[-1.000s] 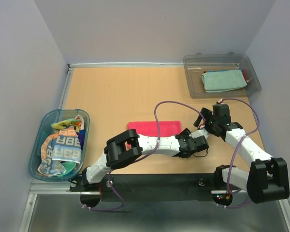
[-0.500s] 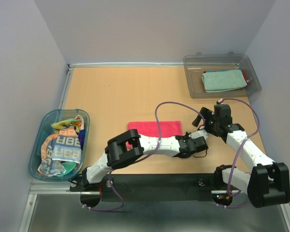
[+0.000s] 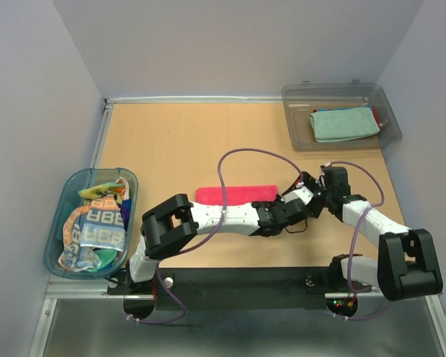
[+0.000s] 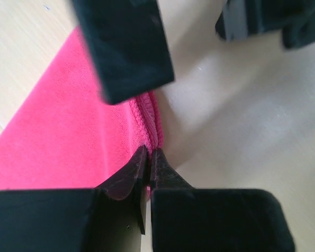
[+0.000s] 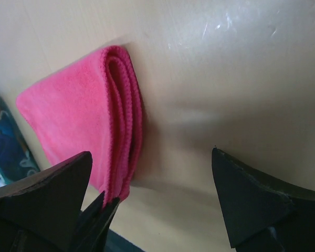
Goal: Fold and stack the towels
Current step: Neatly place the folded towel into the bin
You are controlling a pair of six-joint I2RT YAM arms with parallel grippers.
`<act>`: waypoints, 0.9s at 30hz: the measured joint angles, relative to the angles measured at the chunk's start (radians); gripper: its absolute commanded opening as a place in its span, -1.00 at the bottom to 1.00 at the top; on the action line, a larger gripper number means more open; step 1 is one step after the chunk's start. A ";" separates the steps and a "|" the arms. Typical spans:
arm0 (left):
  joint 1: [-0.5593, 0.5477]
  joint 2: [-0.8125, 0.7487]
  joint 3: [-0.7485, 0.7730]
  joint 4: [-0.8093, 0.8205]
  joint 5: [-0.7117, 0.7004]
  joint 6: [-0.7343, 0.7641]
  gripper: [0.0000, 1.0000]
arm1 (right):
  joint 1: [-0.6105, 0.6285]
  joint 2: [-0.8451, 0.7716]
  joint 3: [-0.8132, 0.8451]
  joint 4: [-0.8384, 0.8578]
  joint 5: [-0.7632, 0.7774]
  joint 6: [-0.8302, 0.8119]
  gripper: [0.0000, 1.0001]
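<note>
A wooden tabletop point(image 3: 178, 141) carries a folded magenta towel point(image 3: 234, 195) near its centre. The cloth looks soft, light and floppy, and is best pinched at its doubled edge. The left gripper point(image 4: 149, 155) is clamped on the towel's right-hand end. The right gripper point(image 5: 151, 155) hovers beside it, spread wide.

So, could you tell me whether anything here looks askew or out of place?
Nothing stands out. The pink towel lies neatly folded mid-table, with the left gripper pinching its right end. The crumpled towels in the blue tub are simply not yet folded. The teal towel lies flat in the bin.
</note>
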 measured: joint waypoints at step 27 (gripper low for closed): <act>0.004 -0.050 -0.020 0.051 0.040 -0.035 -0.97 | 0.103 0.404 -0.098 0.685 -0.308 0.270 0.00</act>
